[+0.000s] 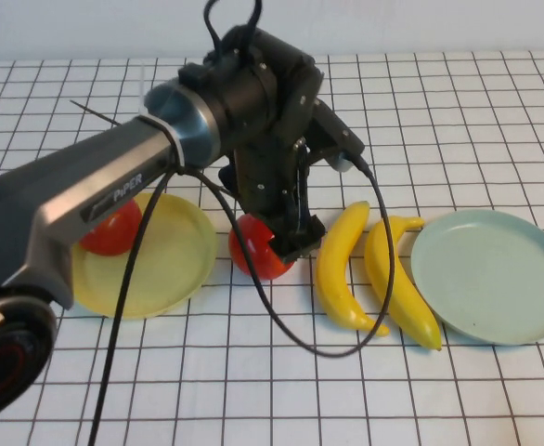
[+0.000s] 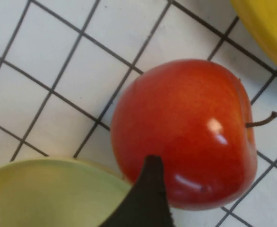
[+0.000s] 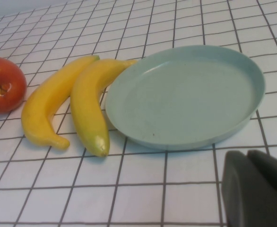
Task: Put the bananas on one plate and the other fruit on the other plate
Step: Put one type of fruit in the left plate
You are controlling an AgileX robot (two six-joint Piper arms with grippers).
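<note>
Directly beneath the left end effector point(image 1: 286, 243) a red apple point(image 1: 256, 253) is seen on the table point(image 1: 458, 121), just beside the yellow plate point(image 1: 165, 255) and outside its rim. The left end effector is lowered over this apple with its fingers spread wide; in the left wrist view one dark fingertip point(image 2: 148, 189) is seen against the near side of the fruit, and whether it touches the skin cannot be told. The apple is not gripped. It is round and glossy, with bright highlights and a short dark stem point(image 2: 261, 120) pointing sideways, so it lies tipped on its side.

A second red apple point(image 1: 112, 228) is seen on the yellow plate, at the rim farthest from the first apple, partly hidden by the left arm point(image 1: 86, 200).

Two bananas point(image 1: 342, 269) are laid side by side on the table between the first apple and the blue-green plate point(image 1: 495, 279). They are smooth, curved and bright yellow. The banana nearer that plate point(image 1: 397, 283) is touching or almost touching its rim; which of the two cannot be told. The blue-green plate is shallow with a raised rim.

The right end effector point(image 3: 256, 189) is seen only in the right wrist view, held near the blue-green plate on the side away from the bananas, with its fingers closed together and nothing between them.
</note>
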